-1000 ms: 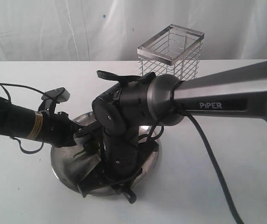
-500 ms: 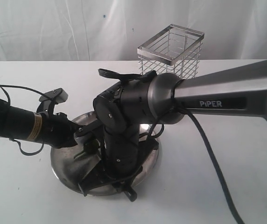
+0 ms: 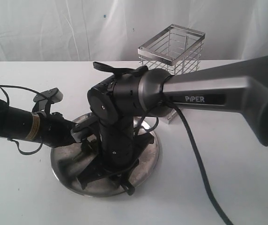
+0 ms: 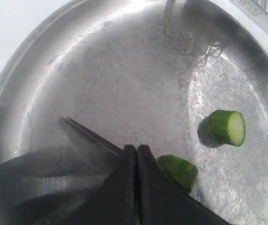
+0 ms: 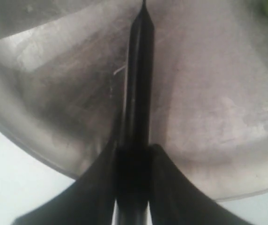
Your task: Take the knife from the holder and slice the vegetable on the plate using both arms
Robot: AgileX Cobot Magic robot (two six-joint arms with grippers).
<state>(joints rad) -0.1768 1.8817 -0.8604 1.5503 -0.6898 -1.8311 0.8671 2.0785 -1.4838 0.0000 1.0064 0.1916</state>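
Knife (image 5: 137, 70) is clamped in the right gripper (image 5: 133, 161), handle between the two black fingers, dark blade running out over the plate (image 5: 45, 93) w/ its tip far end toward the plate's middle; blade looks edge-on in the right wrist view, low over the steel, can't tell if it touches. Vegetable is on the plate, already cut: one green piece (image 4: 228, 126) lies apart w/ its pale round cut face showing, a second piece (image 4: 178, 171) sits just beside the left gripper (image 4: 137, 154). Left gripper's fingertips are pressed together w/ no gap in the left wrist view; the second piece touches or nearly touches the side of one finger, but can't tell whether anything is pinched between them. A thin dark line on the plate by those fingers is prob. the knife blade or its reflection, unclear which. In the exterior view the plate (image 3: 148, 161) sits near-centre on the white table (image 3: 227, 178), both arms converging over it: left arm (image 3: 26, 126) w/ yellow label comes in low from the left, right arm (image 3: 204, 93) marked PiPER reaches across from the right and bends down onto the plate's near part, hiding the veg and knife there. Wire holder (image 3: 174, 47) stands upright at the far right of the plate, close by its rim, partly hidden by the right arm.
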